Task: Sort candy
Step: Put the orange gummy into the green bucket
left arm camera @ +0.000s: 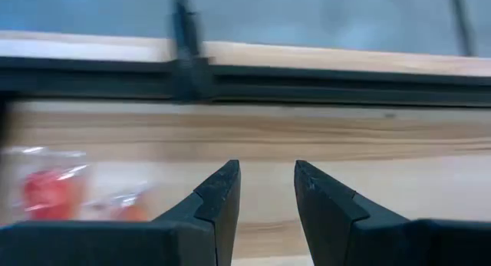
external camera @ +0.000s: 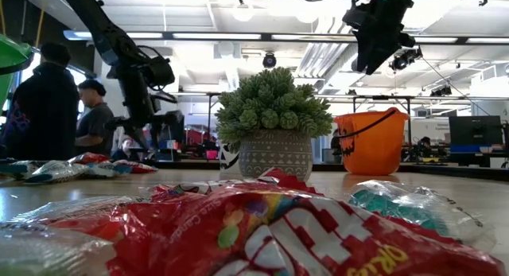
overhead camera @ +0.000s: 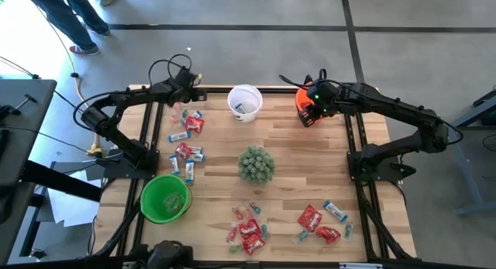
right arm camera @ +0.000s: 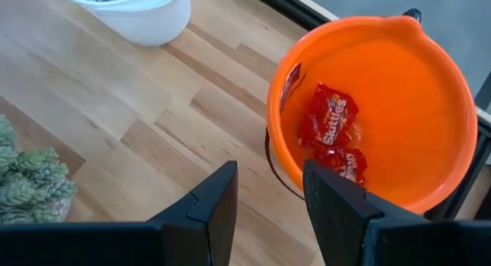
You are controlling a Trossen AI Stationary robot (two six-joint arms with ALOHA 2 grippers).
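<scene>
Across the table in the high view, the candy lies in three loose groups: one at the left point(overhead camera: 186, 141), one at the near middle point(overhead camera: 248, 229), one at the near right point(overhead camera: 319, 221). The white bucket point(overhead camera: 245, 102) stands far centre, the green bucket point(overhead camera: 165, 198) near left, the orange bucket point(overhead camera: 308, 106) far right, with the plant point(overhead camera: 256, 164) between them; one bucket per kind looks to be the plan. The left gripper point(overhead camera: 186, 81) hangs at the far left edge, the right gripper point(overhead camera: 310, 98) over the orange bucket.

From table height, red wrappers point(external camera: 262, 228) fill the foreground.

Past the left wrist, the fingers point(left arm camera: 219, 197) stand spread with nothing between them, over bare wood; the blurred red shape beside them is probably a sweet.

Past the right wrist, the fingers point(right arm camera: 215, 205) are spread and empty just beside the orange bucket's rim, and red packets point(right arm camera: 330, 132) lie inside, so this arm seems placed for dropping.
</scene>
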